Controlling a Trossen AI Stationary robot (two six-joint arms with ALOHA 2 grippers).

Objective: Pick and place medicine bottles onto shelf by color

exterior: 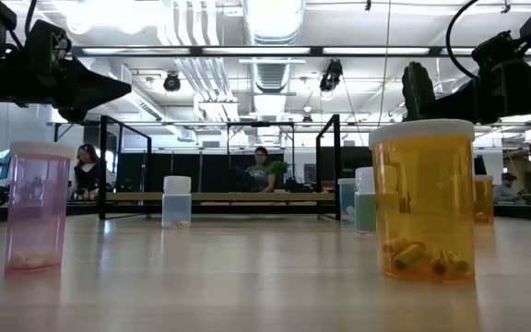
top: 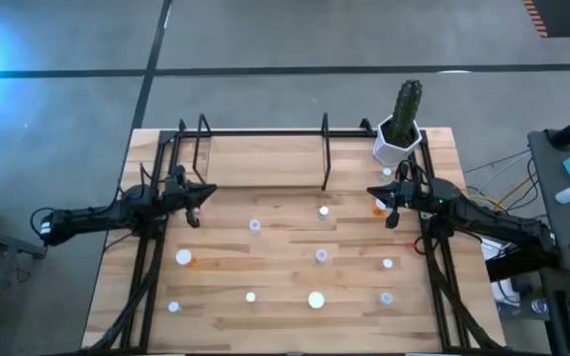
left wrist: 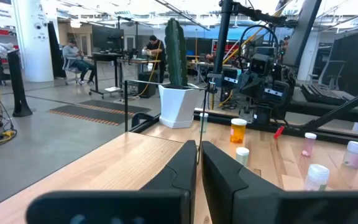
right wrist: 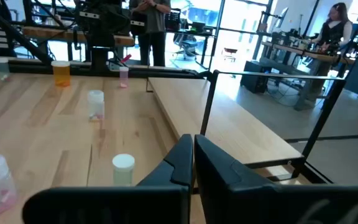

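Note:
Several small white-capped medicine bottles stand upright on the tabletop, among them an orange one (exterior: 425, 198), a pink one (exterior: 35, 207), a clear one (top: 255, 225) and one near the front (top: 316, 299). The shelf (top: 265, 158), a light-wood board in black wire rails, sits along the table's far edge. My left gripper (top: 206, 190) hovers shut at the shelf's left front corner, its fingertips (left wrist: 198, 144) together and holding nothing. My right gripper (top: 372, 191) hovers shut at the shelf's right front corner, beside an orange bottle (top: 379, 206), with nothing between its fingers (right wrist: 193, 138).
A white hexagonal pot with a green cactus (top: 401, 133) stands on the table's far right corner. Black frame rails (top: 146, 267) run along the table's left and right sides. People sit and stand in the room beyond the table.

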